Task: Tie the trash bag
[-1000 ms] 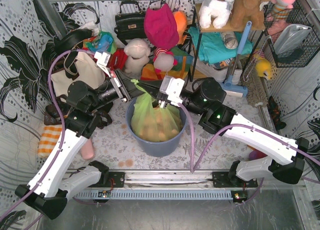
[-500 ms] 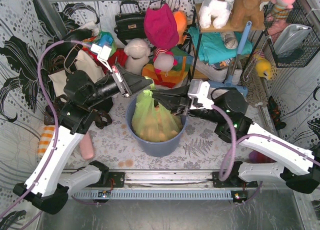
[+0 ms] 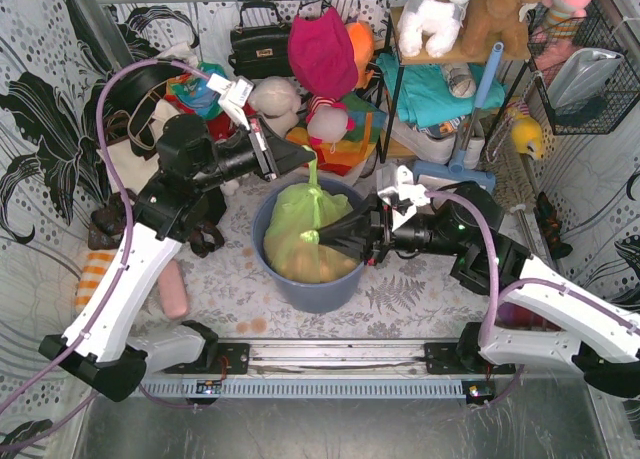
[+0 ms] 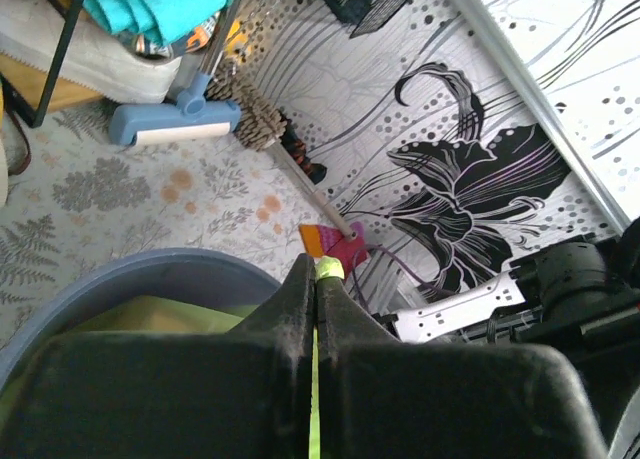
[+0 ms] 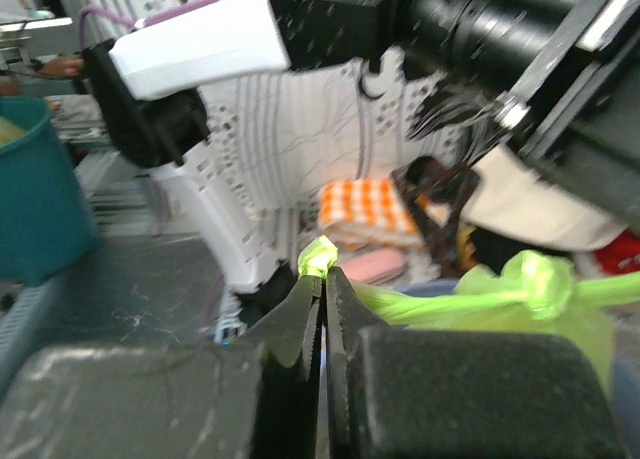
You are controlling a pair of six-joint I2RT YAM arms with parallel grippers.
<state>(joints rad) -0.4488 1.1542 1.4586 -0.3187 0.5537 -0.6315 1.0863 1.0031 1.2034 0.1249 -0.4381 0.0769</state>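
Note:
The trash bag (image 3: 300, 234), light green with tan paper showing through, sits in the blue-grey bin (image 3: 322, 291). My left gripper (image 3: 311, 160) is behind the bin, shut on a thin strip of the bag's top, which runs taut up to it; the strip's end (image 4: 331, 269) pokes out past my left gripper (image 4: 318, 276). My right gripper (image 3: 319, 236) lies over the bag from the right, shut on another end of the bag. In the right wrist view this end (image 5: 318, 256) shows at my right gripper (image 5: 323, 276), with a knot (image 5: 534, 280) further along the bag.
A cream tote bag (image 3: 130, 159), soft toys and a red cushion (image 3: 322, 51) crowd the back. A shelf rack (image 3: 445, 89) and a blue brush (image 3: 468, 164) stand at the right. An orange checked cloth (image 3: 98, 279) lies at the left.
The left gripper has moved back with its strip. The right gripper has turned and moved lower over the bag. The bag top is drawn tight.

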